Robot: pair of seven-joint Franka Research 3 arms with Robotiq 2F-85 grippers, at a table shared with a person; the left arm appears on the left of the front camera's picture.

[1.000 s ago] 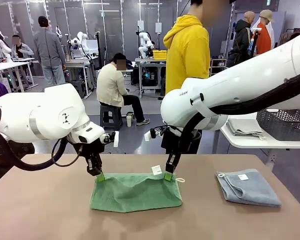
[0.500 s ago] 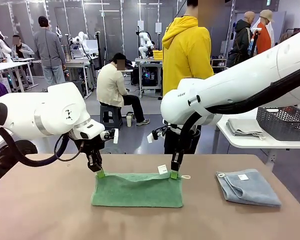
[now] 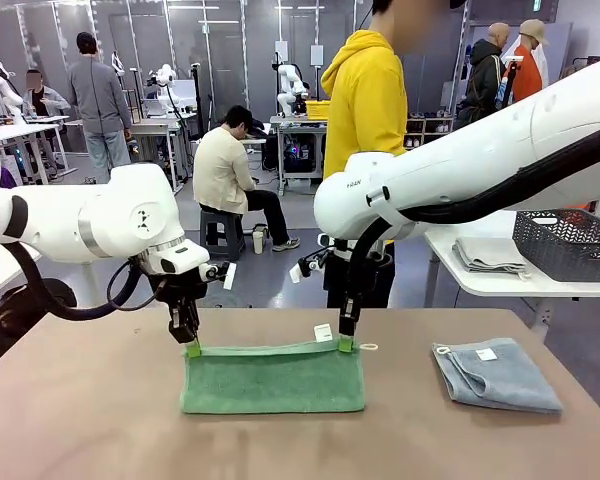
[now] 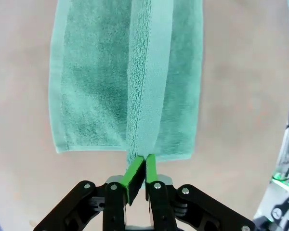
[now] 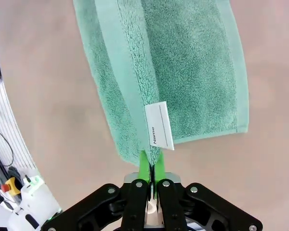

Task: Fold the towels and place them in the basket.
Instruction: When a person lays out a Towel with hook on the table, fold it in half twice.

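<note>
We note the left gripper [image 3: 192, 348] at the far left corner of the sea-green towel [image 3: 272, 378], its fingers pinched tight on the raised edge. In the left wrist view the green pads [image 4: 136, 169] meet on a doubled fold of cloth, and the rest of the towel [image 4: 101, 86] lies flat on the brown table [image 4: 19, 96]. The towel sits in the middle of the table [image 3: 80, 420], folded over lengthwise, with its far edge lifted a little between the two arms. The right gripper [image 3: 346, 343] clamps the far right corner, beside a white label [image 3: 323, 332]. In the right wrist view the label [image 5: 159, 125] hangs just above the closed fingers [image 5: 144, 166]. To the right, well apart from the green towel, a grey-blue towel [image 3: 495, 373] lies folded on the table. Farther right, the dark mesh basket [image 3: 570, 245] stands on a white side table [image 3: 500, 285], near a folded grey cloth [image 3: 488, 255].
</note>
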